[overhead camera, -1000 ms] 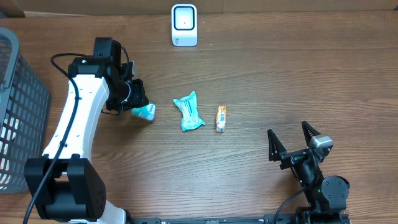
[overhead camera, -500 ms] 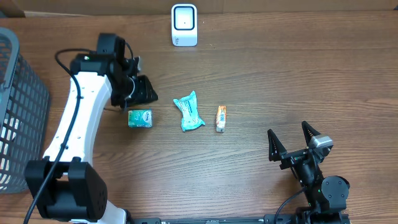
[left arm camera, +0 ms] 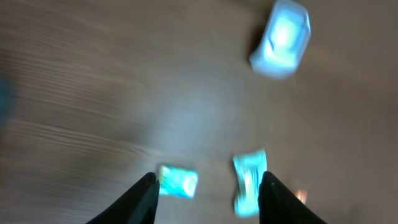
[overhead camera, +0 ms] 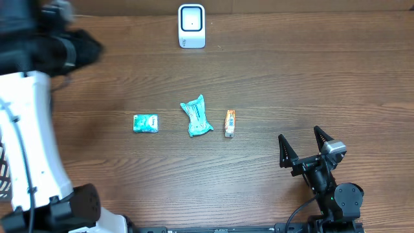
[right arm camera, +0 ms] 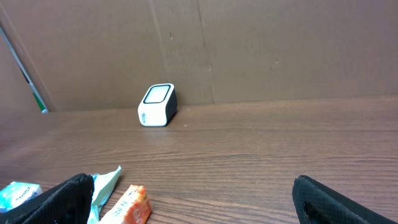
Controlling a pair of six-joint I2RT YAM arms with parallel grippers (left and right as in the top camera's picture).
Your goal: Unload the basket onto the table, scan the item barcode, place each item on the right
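Wooden table (overhead camera: 291,77), small teal packet (overhead camera: 145,123) lying well apart from left gripper (left arm camera: 209,178), jaws apart, holding nothing

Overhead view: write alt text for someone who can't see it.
Three packets lie in a row on a wooden table: a teal packet, a crumpled teal wrapper and an orange packet. A white scanner stands at the far edge. The left arm is blurred at upper left; the right gripper sits open at lower right.
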